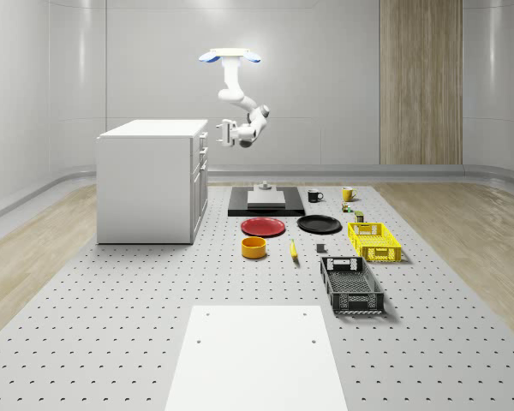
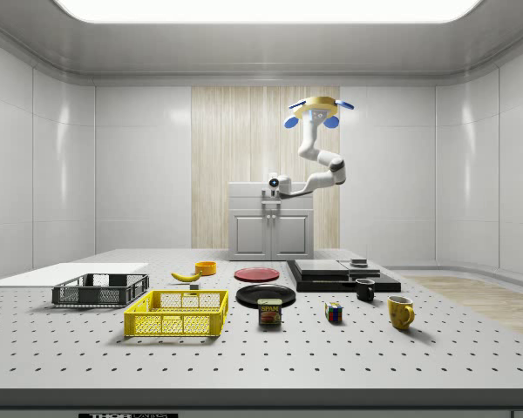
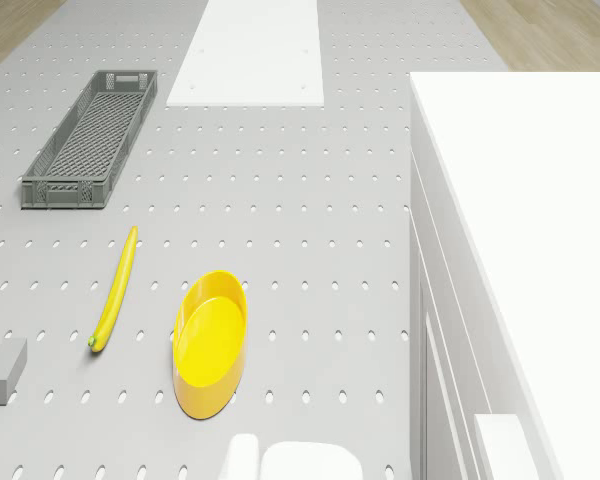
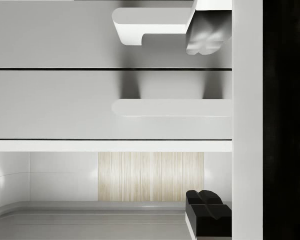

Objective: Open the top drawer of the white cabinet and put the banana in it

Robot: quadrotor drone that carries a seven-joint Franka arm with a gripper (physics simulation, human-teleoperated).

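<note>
The white cabinet (image 1: 150,180) stands at the whole-scene view's left with its drawers shut. The drone (image 1: 230,57) hovers in the air to the right of the cabinet's front, higher than its top, and its arm hangs down. My gripper (image 1: 224,133) faces the cabinet front at top-drawer height, a short gap from it. In the wrist view my gripper (image 4: 206,125) is open, one fingertip (image 4: 205,37) on each side of the top drawer's handle (image 4: 165,108). The banana (image 1: 293,249) lies on the perforated floor beside a yellow bowl (image 1: 254,247).
A red plate (image 1: 263,226) lies to the left and a black plate (image 1: 319,224), a yellow crate (image 1: 374,241) and a grey crate (image 1: 351,285) lie to the right of the banana. A black slab (image 1: 265,202) lies under the drone. A white board (image 1: 255,355) lies in front.
</note>
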